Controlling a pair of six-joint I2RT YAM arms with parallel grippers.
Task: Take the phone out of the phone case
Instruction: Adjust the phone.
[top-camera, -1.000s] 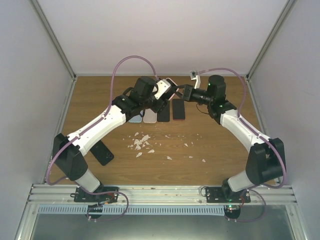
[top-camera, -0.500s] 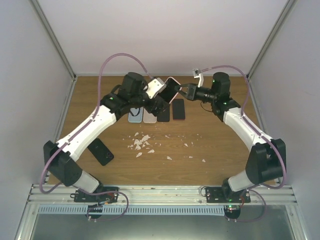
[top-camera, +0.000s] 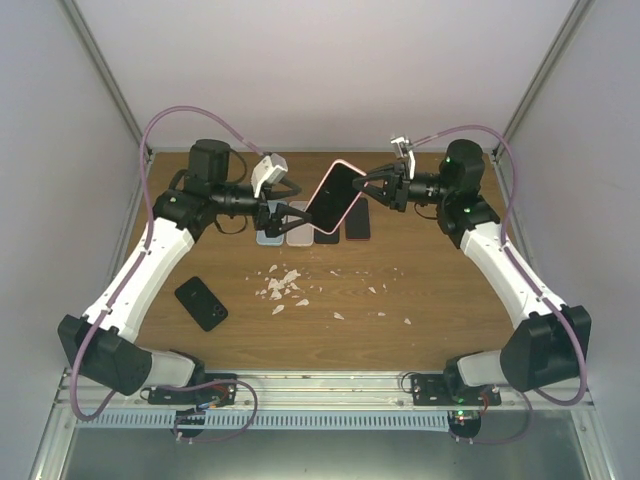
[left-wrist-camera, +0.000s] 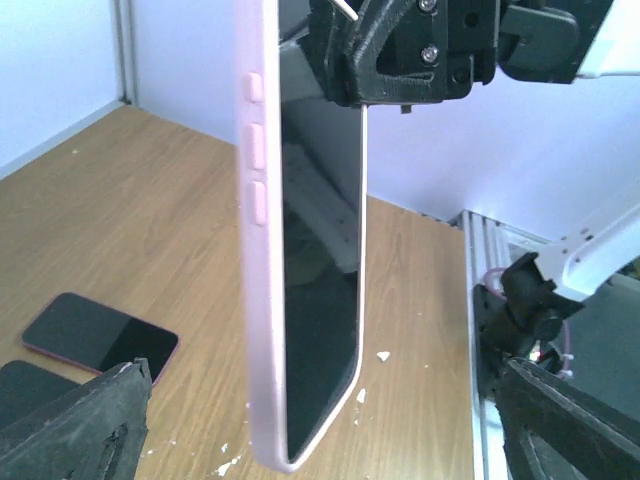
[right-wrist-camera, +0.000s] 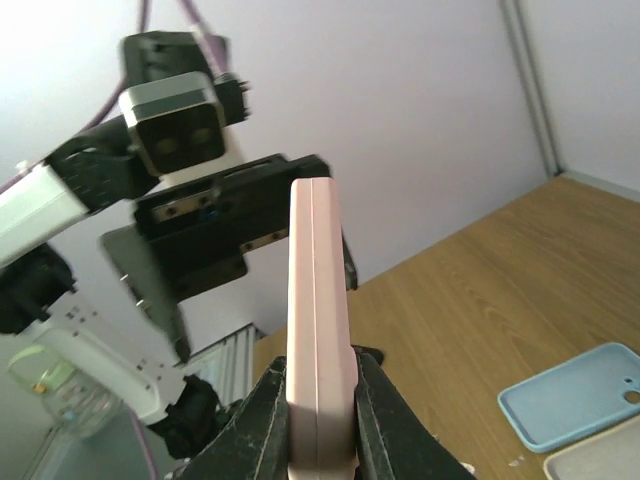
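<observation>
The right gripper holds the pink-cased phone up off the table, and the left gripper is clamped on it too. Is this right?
Not quite: the left gripper is open, not clamped on the pink-cased phone, as the left wrist view shows. The right gripper does hold it up off the table.

Aloft at the back
The cased phone (top-camera: 334, 196) hangs over the row of cases (top-camera: 300, 234) (right gripper (top-camera: 372, 186) on its right edge, left gripper (top-camera: 285, 202) just left); lone phone (top-camera: 201, 303) lies front-left on the table (top-camera: 450, 300).
</observation>
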